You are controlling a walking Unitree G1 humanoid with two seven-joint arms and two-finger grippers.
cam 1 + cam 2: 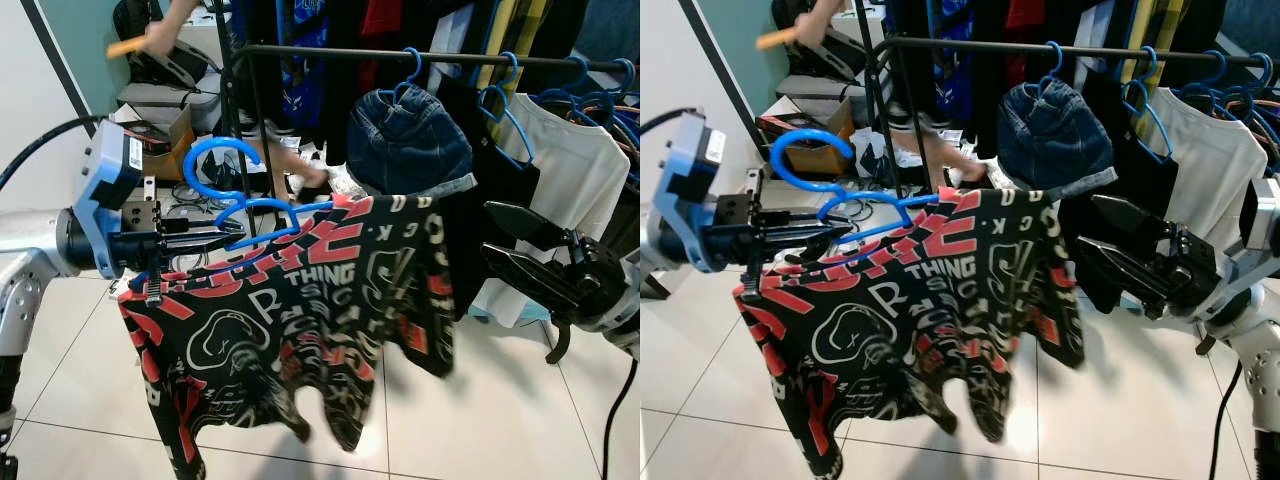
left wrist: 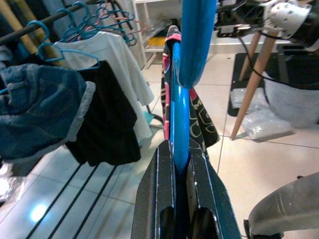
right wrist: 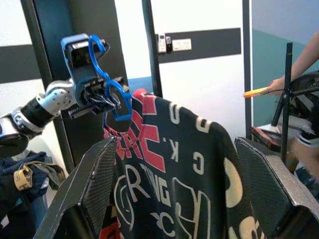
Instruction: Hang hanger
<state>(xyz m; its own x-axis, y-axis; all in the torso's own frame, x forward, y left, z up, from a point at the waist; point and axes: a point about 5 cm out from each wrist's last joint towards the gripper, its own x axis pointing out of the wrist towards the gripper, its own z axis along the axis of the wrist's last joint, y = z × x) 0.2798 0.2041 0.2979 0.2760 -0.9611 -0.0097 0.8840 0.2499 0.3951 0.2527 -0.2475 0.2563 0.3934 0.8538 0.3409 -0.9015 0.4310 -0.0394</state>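
A blue plastic hanger (image 1: 232, 196) carries a black T-shirt (image 1: 300, 320) with red and white lettering. My left gripper (image 1: 205, 240) is shut on the hanger just below its hook, holding it in the air in front of the black clothes rail (image 1: 420, 55). In the left wrist view the hanger (image 2: 182, 107) runs up from between the closed fingers (image 2: 158, 199). My right gripper (image 1: 510, 240) stands open to the right of the shirt, near its sleeve, holding nothing. Through the right wrist view the shirt (image 3: 179, 169) hangs between the spread fingers (image 3: 94, 184).
The rail holds denim shorts (image 1: 408, 140), a black garment and a white shirt (image 1: 560, 180) on blue hangers. A person's hand (image 1: 160, 35) holds an orange stick at the back left. Boxes and cables (image 1: 170, 140) lie behind the rack. The floor is pale tile.
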